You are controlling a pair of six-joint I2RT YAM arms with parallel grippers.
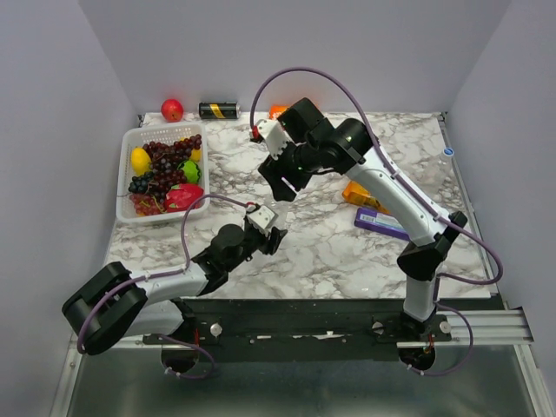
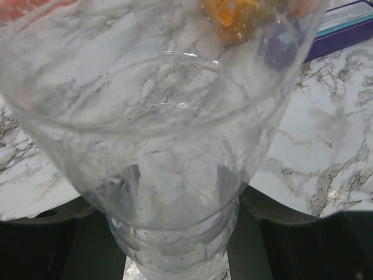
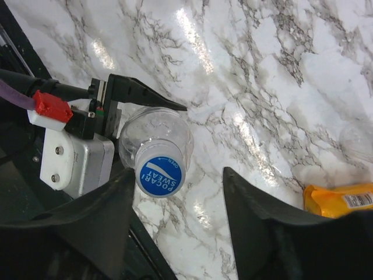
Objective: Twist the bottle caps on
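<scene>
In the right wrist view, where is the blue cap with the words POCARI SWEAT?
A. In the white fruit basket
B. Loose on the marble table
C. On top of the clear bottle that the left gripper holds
C: the blue cap sits on the neck of the clear bottle, and the left gripper is closed around that bottle's body.

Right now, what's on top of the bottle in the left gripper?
A blue cap sits on the bottle. Its neck and threads are covered, so seating is unseen.
</scene>
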